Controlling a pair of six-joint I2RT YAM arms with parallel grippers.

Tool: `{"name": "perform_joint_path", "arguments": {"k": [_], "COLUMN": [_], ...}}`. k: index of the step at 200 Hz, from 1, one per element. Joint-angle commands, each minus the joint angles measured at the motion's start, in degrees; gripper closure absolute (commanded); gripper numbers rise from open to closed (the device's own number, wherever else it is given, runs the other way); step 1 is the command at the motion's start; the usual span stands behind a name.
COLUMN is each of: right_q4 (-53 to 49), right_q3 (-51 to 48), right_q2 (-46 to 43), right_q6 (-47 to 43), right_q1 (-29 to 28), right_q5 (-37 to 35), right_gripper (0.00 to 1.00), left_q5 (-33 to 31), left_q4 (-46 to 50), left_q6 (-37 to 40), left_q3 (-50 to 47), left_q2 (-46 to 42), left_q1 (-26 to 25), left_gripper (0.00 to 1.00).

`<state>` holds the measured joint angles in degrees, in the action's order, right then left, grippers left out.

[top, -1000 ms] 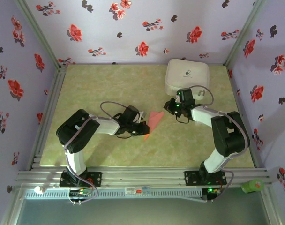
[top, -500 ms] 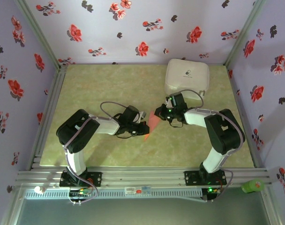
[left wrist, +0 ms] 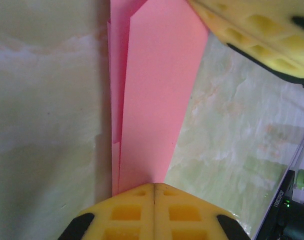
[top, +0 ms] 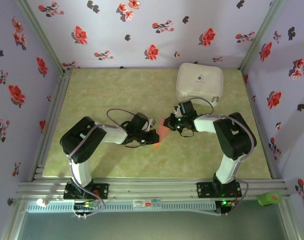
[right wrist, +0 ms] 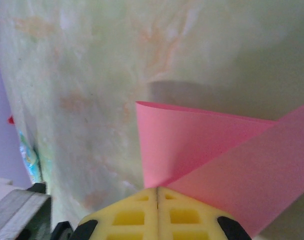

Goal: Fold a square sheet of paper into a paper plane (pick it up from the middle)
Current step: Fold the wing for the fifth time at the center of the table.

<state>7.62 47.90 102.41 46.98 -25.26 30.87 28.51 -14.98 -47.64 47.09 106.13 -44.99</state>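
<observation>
From above, the pink paper [top: 162, 132] sits mid-way across the desk [top: 102, 90] between both arms, a white case [top: 199, 82] behind. The wrist views add more: the left pincer [left wrist: 153, 186] and right pincer [right wrist: 157, 189] are each clamped tight on its folded layers.

Black-and-white arms [top: 87, 140] trail grey cables [top: 113, 113]; the left pincer [left wrist: 154, 187] and right pincer [right wrist: 157, 190] have yellow, square-pocketed fingers [left wrist: 127, 214].

Right end effector [top: 169, 122] now away from white case [top: 199, 82], tight on paper plane [top: 160, 134] far end.
</observation>
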Motion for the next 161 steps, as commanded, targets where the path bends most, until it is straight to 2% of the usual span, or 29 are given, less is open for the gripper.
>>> {"name": "perform_joint_path", "arguments": {"k": [1,44,76,161], "right_q4": [-2.9,-1.4,-1.8,-1.3], "right_q3": [-1.6,-4.0,-3.7,-3.5], "right_q2": [2.0,2.5,2.4,2.7], "right_q6": [-2.6,-2.9,-2.9,-2.0], "right_q1": [0.7,2.7,2.7,2.6], "right_q5": [-3.9,-4.2,-3.6,-3.4], "right_gripper": [0.98,0.99,0.99,0.99], "left_q5": [-0.7,-1.1,-2.4,-0.6], "left_q4": [8.6,15.9,16.2,18.7], "left_q6": [0.1,1.9,0.5,1.4], "left_q3": [-1.7,3.8,7.2,20.6], "left_q2": [0.9,-4.5,-6.2,7.3], "left_q1": [-0.9,-1.4,-1.6,-2.1], "left_gripper": [1.0,1.0,1.0,1.0]}}
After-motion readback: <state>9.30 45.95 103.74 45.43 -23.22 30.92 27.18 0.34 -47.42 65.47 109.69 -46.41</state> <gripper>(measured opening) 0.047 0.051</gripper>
